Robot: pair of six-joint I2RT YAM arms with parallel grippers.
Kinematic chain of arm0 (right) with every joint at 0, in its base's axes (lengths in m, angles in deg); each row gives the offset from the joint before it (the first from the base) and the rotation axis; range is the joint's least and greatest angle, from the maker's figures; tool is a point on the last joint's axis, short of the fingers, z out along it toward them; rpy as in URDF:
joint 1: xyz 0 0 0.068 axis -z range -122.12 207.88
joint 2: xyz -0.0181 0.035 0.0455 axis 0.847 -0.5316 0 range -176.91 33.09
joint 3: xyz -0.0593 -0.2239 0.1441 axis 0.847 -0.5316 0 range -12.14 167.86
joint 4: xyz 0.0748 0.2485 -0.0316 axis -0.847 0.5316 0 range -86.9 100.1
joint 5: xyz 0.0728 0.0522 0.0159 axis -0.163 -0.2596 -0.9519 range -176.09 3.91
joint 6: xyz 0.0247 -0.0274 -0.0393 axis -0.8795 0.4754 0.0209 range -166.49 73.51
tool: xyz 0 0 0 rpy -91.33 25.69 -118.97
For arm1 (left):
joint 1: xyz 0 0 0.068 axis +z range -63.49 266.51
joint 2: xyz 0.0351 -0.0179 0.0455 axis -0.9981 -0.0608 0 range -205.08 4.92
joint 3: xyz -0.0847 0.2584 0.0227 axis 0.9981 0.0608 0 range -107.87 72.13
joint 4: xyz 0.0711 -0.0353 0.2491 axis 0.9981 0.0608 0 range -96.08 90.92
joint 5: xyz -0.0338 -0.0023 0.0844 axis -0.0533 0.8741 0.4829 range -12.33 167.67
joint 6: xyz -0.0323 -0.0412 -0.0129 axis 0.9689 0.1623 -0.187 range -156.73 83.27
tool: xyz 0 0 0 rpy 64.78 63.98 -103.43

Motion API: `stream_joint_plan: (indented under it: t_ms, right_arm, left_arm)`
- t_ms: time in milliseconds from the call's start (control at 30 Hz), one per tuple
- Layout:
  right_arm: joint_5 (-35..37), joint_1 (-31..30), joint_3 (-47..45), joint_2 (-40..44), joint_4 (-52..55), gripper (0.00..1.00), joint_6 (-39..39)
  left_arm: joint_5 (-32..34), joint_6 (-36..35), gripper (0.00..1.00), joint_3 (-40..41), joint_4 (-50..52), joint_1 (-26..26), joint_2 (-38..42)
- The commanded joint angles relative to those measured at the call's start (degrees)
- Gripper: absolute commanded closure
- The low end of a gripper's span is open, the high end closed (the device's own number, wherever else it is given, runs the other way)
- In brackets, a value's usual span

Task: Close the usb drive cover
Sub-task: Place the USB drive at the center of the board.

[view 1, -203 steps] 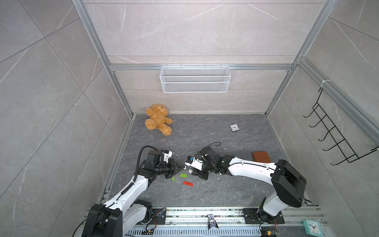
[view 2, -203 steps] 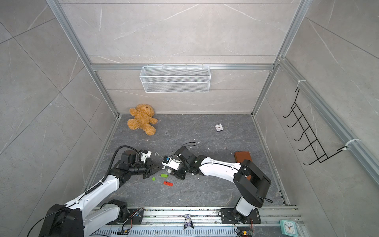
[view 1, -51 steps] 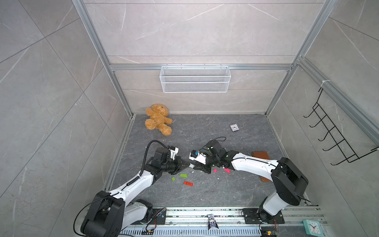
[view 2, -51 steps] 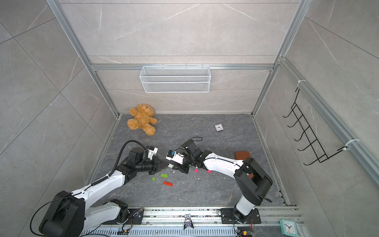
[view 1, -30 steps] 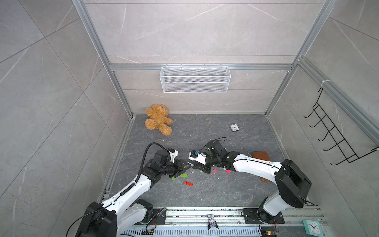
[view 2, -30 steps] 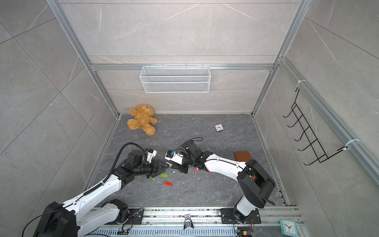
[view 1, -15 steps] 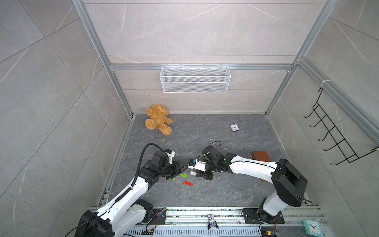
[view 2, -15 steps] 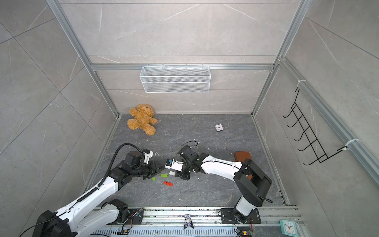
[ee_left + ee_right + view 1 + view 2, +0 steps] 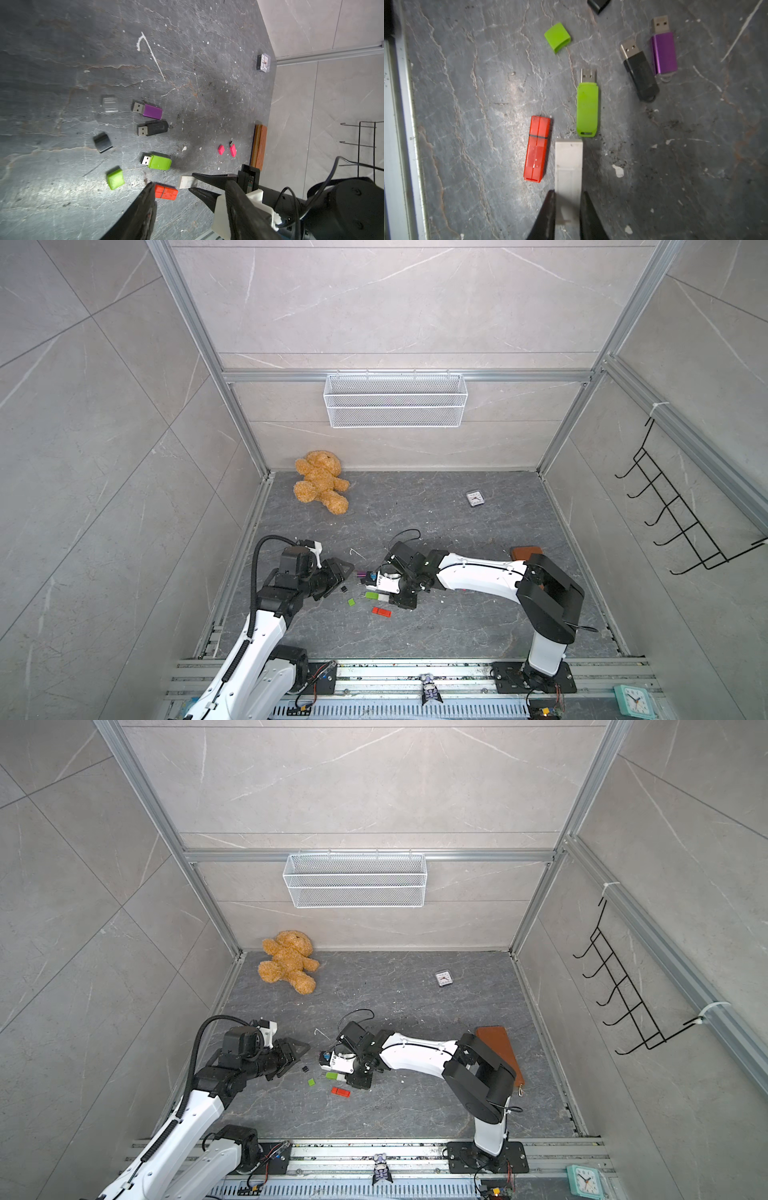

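My right gripper (image 9: pixel 568 199) is shut on the end of a white usb drive (image 9: pixel 568 164) with its cover on, held low over the floor beside a closed red drive (image 9: pixel 537 147). In front of it lie a green drive (image 9: pixel 587 108), a black drive (image 9: pixel 640 74) and a purple drive (image 9: pixel 663 52), all with bare plugs. The green cover (image 9: pixel 557 37) lies loose, as do a black cover (image 9: pixel 102 142) and a silver cover (image 9: pixel 110 104). My left gripper (image 9: pixel 189 182) is open and empty, a short way left of the drives in a top view (image 9: pixel 345 570).
A pink drive (image 9: pixel 233 150) and its pink cover (image 9: pixel 221 149) lie further right, near a brown wallet (image 9: pixel 498 1052). A teddy bear (image 9: pixel 320 481) and a small clock (image 9: pixel 475 498) sit at the back. The metal rail (image 9: pixel 396 145) runs along the floor's front edge.
My right gripper has carried the white drive down, next to the red drive. My left gripper, close to it a second ago, has drawn back to the left and opened.
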Motion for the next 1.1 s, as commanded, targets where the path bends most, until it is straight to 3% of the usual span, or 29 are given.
stream_joint_plan:
  t_ms: [0,1067]
  right_arm:
    - [3.06,-0.61,2.51,-2.52,4.56,0.87,-1.57]
    - [2.69,-4.04,8.13,-8.92,5.87,0.84,-4.15]
  left_arm:
    - [-2.25,-0.19,0.43,0.12,1.06,1.36,0.23]
    - [-2.26,2.33,0.44,4.12,0.75,2.08,2.82]
